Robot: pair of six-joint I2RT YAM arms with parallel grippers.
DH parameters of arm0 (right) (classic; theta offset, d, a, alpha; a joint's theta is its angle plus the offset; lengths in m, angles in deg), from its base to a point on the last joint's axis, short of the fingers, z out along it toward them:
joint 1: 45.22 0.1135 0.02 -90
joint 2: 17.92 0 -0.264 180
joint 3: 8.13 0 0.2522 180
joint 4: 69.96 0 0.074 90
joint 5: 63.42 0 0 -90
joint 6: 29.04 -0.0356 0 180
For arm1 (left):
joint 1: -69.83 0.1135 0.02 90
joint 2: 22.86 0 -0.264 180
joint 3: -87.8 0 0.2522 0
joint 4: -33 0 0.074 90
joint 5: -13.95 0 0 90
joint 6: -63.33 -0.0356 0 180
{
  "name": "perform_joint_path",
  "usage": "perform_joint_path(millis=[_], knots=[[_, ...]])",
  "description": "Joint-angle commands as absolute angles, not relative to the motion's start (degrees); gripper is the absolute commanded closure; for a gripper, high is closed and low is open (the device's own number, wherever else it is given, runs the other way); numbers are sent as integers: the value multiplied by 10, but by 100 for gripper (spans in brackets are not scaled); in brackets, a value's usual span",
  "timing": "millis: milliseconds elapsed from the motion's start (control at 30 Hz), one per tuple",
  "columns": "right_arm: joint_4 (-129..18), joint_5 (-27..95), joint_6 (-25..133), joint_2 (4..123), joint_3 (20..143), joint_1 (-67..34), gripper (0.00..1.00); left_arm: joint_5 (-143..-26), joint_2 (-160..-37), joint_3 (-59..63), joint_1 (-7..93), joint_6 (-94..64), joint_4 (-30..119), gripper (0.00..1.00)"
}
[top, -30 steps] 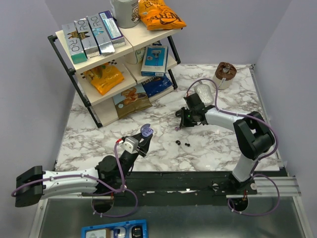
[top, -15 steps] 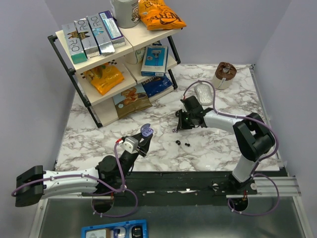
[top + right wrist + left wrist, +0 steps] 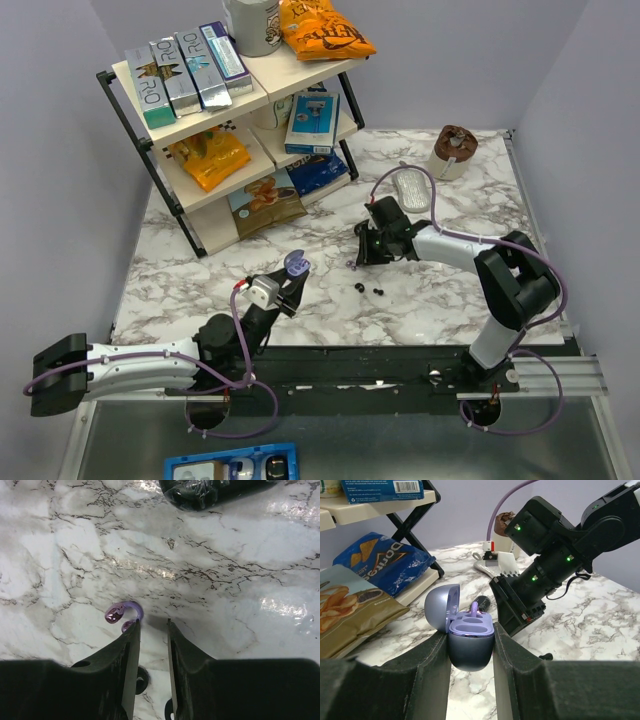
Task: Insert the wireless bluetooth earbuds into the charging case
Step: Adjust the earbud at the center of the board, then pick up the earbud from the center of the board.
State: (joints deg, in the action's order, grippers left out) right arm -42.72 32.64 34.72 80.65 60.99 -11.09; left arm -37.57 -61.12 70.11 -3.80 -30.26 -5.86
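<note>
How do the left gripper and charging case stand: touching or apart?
Touching. Left wrist view: left gripper clamps the charging case from both sides.

— How is the light?
— Bright and even from overhead; the arms (image 3: 455, 243) cast only soft shadows on the table (image 3: 440, 305).
— Any glare?
— White sheen on its marble in the right wrist view, and the right hand (image 3: 152, 624) looms dark and blurred at the bottom edge.
</note>
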Motion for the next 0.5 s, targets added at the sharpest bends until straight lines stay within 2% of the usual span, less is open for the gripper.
perform_joint_path(millis=[0,467], knots=[[-413,323,368,796,632,-108,63,-364,-607,707,-43,-302,-70,100],[-429,355,384,818,631,-99,63,-363,-627,709,-43,-300,-87,100]])
